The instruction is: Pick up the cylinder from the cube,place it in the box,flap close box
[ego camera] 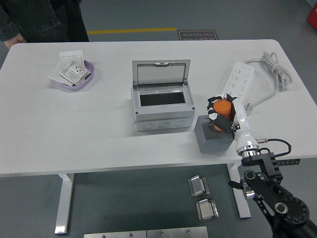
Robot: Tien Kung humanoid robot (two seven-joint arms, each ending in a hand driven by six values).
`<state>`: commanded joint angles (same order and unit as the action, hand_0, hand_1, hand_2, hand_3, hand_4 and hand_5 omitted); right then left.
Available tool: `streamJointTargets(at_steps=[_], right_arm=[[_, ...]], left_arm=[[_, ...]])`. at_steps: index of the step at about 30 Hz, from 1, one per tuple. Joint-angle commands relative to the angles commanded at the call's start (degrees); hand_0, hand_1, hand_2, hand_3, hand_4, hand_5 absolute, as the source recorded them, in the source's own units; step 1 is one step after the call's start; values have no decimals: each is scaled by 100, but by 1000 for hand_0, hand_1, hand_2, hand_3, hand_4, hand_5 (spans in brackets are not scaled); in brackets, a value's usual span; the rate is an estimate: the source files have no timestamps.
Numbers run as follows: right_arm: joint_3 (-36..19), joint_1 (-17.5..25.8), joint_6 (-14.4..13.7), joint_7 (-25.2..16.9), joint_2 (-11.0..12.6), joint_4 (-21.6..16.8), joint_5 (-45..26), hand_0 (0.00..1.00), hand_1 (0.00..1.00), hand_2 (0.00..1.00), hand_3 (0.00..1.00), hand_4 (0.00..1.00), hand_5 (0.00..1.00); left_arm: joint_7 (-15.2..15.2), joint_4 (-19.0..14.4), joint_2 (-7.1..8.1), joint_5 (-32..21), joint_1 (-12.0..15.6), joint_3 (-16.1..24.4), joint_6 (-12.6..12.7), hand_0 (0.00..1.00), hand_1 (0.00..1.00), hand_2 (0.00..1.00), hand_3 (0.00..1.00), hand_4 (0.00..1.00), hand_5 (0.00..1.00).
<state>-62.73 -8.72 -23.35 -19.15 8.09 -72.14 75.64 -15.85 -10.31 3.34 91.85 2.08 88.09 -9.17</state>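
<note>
Toward the counter's (pixel 99 139) near right edge, the cylinder (pixel 222 107) sits in the curled fingers (pixel 213 114) of the right hand (pixel 221 115), which wraps it from the near side; it is a short, smooth, bright orange piece with a flat round top, held at the top of the cube (pixel 212 134), though whether its base touches the cube or is lifted just clear cannot be told. The cube is a plain matte grey block with squared edges, standing just beside the near right corner of the box (pixel 162 108). The box is a pale grey plastic enclosure, rectangular, with a dark rectangular opening in its top face and a clear, grey-framed flap (pixel 161 75) standing upright along its far side. The hand has black finger segments with white joints and joins a glossy white wrist, below which the black arm drops past the counter's near edge. Along the right edge lies a white power strip (pixel 237 83) with its coiled white cable (pixel 274 71). Near the far left corner a shallow lilac bowl (pixel 75 78) holds white printed packets. At the far left corner a person in dark clothing (pixel 42 19) stands behind the counter, one hand at the edge.
</note>
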Motion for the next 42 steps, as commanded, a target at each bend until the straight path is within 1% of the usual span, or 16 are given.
streamJointTargets(at_steps=[4, 5, 10, 11, 14, 16, 17, 22, 23, 25, 28, 35, 42], right_arm=[[322, -354, -224, 302, 75, -26, 477, 521, 289, 343, 260, 2, 2], [409, -467, -267, 401, 85, -8, 610, 333, 275, 342, 259, 2, 2], [798, -1029, -375, 952, 112, 155, 1381, 333, 275, 342, 259, 2, 2], [880, -1155, -356, 1091, 111, 207, 1601, 85, 206, 337, 255, 2, 2], [1108, -1510, -228, 1477, 87, 389, 2224, 85, 206, 337, 255, 2, 2], [1296, -1776, -81, 1753, 51, 531, 2640, 85, 206, 337, 255, 2, 2], [1392, -1911, -9, 1889, 29, 597, 2849, 8, 170, 333, 252, 2, 2], [1833, -2521, 288, 2488, -102, 839, 3694, 8, 170, 333, 252, 2, 2], [1915, -2641, 326, 2587, -140, 877, 3850, 2, 134, 337, 250, 2, 2], [2053, -2849, 381, 2707, -220, 951, 4108, 2, 134, 337, 250, 2, 2], [2276, -3108, 430, 2781, -348, 1097, 4394, 2, 134, 337, 250, 2, 2], [2806, -3525, 508, 2766, -595, 1611, 4368, 2, 126, 345, 249, 2, 2], [3125, -3738, 522, 2630, -744, 2233, 4097, 2, 126, 342, 248, 2, 2]], left_arm=[[-24, 0, 11, 76, 19, 73, 11, 673, 710, 649, 734, 729, 388], [-30, 0, 15, 100, 22, 98, 14, 674, 709, 649, 732, 730, 396], [-38, 0, 42, 190, 26, 187, 41, 674, 709, 649, 732, 730, 396], [-35, 0, 47, 209, 28, 208, 50, 674, 709, 650, 732, 732, 404], [-37, 0, 59, 256, 35, 260, 65, 674, 709, 650, 732, 732, 404], [-29, 0, 65, 261, 54, 277, 85, 674, 709, 650, 732, 732, 404], [-32, 0, 67, 274, 69, 286, 94, 675, 710, 652, 734, 732, 421], [-82, 0, 91, 374, 154, 402, 139, 675, 710, 652, 734, 732, 421], [-96, 0, 98, 405, 166, 437, 146, 674, 712, 654, 733, 729, 432], [-113, 0, 114, 455, 180, 490, 157, 674, 712, 654, 733, 729, 432], [-117, 0, 134, 485, 178, 525, 164, 674, 712, 654, 733, 729, 432], [-116, 0, 143, 501, 137, 530, 145, 675, 716, 658, 730, 729, 439], [-109, 0, 164, 504, 97, 523, 117, 675, 717, 658, 729, 728, 438]])
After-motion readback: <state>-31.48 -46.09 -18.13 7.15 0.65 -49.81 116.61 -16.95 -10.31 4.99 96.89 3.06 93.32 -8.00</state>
